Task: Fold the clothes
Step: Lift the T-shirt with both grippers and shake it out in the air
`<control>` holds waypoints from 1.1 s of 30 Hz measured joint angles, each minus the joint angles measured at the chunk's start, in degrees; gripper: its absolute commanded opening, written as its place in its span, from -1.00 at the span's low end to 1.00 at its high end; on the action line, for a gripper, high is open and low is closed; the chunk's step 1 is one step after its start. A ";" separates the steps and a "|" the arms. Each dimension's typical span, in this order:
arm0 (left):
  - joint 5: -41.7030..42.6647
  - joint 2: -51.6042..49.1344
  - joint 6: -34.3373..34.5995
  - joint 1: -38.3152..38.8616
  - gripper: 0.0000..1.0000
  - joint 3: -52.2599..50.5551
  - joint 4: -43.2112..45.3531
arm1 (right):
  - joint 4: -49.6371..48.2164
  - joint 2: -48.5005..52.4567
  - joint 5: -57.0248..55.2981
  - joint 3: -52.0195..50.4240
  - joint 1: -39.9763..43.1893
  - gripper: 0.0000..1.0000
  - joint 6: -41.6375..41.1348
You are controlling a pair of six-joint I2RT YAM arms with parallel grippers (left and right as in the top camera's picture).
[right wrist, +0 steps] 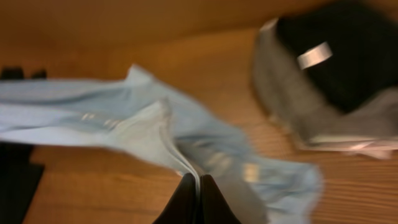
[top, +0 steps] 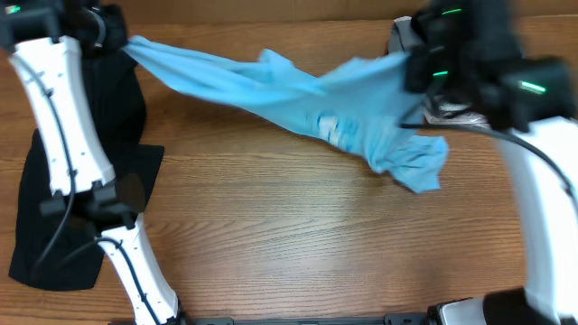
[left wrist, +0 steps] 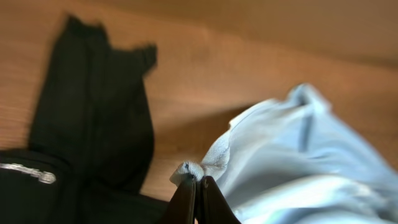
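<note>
The light blue T-shirt hangs stretched in the air between my two grippers, its lower part drooping toward the table at the right. My left gripper is shut on one edge of it at the far left; in the left wrist view the fingertips pinch a bunched hem of the shirt. My right gripper is shut on the other edge; in the right wrist view the fingertips clamp a fold of the shirt. The black garment lies flat at the left, and also shows in the left wrist view.
A grey and black garment pile lies at the far right, partly hidden under my right arm in the overhead view. Bare wooden table fills the middle and front.
</note>
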State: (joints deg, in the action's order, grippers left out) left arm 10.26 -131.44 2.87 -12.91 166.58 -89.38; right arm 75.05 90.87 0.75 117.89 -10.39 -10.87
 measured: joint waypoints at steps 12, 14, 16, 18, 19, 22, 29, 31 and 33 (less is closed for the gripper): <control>1.18 18.49 0.17 -1.68 -0.92 3.02 4.13 | 7.56 -4.17 -0.79 17.09 7.10 -0.92 2.14; 1.16 21.38 0.20 -2.21 -0.92 3.06 4.90 | 8.00 -5.11 -0.76 18.80 7.26 -0.92 2.54; 1.16 24.35 0.20 -2.93 -0.92 3.19 5.46 | 8.13 -7.06 -0.79 20.63 7.26 -0.93 2.93; 1.16 26.69 0.20 -3.74 -0.92 3.30 5.77 | 8.13 -9.51 -0.85 22.34 7.26 -0.93 3.23; 1.14 27.78 0.22 -4.22 -0.92 3.30 5.97 | 8.15 -10.86 -1.03 23.17 7.26 -0.93 3.43; 1.14 30.49 0.31 -5.75 -0.92 3.72 6.34 | 8.13 -15.50 -1.77 25.81 7.30 -0.92 4.11; 1.40 31.45 1.73 -8.41 -0.92 4.00 6.62 | 8.13 -20.46 -3.15 29.07 7.30 -0.93 5.75; 1.42 30.62 1.75 -8.85 -0.92 4.00 6.71 | 8.11 -19.50 -3.15 28.74 7.30 -0.93 6.03; 1.44 29.20 1.81 -8.90 -0.92 4.00 6.75 | 8.17 -17.29 -3.06 28.46 7.32 -0.92 6.47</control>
State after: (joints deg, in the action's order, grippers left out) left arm 11.70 -102.24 4.69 -21.80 170.58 -82.63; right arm 83.22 73.58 -2.31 146.34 -3.07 -4.40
